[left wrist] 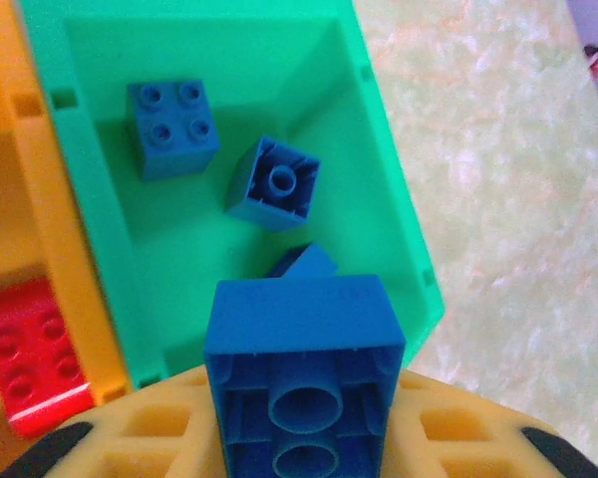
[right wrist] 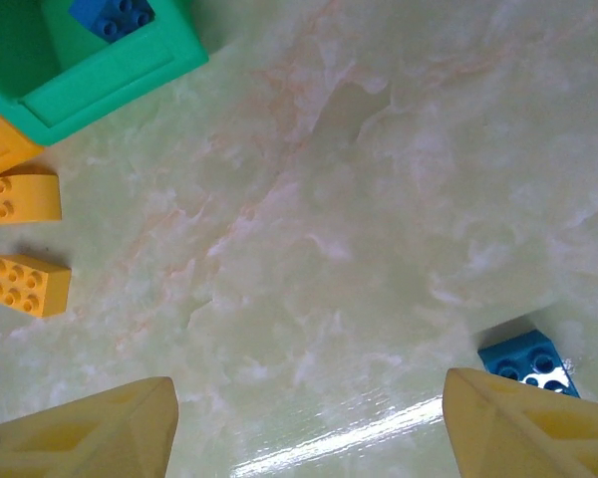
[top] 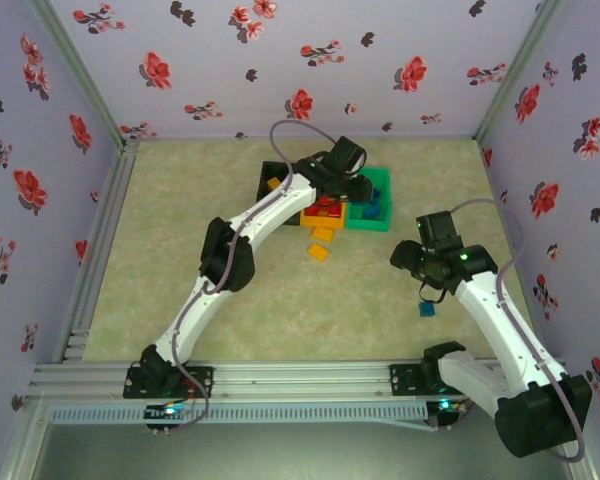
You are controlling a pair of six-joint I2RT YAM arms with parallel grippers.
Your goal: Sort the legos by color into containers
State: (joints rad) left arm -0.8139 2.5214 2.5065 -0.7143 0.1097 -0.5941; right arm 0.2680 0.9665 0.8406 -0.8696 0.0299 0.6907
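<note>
Blue brick (left wrist: 299,329) gripped in the left hand (left wrist: 299,443) hangs near a corner of the green bin (left wrist: 391,189), so release may miss; right hand (right wrist: 309,398) open.

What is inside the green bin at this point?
Only blue legos show: a studs-up brick, an upside-down brick, and a third brick mostly hidden behind the held blue brick, which also covers part of the green bin's floor.

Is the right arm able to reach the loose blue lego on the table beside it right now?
Probably yes. The blue lego lies alone on the bare table just beside the open, empty right tool, with nothing between them.
</note>
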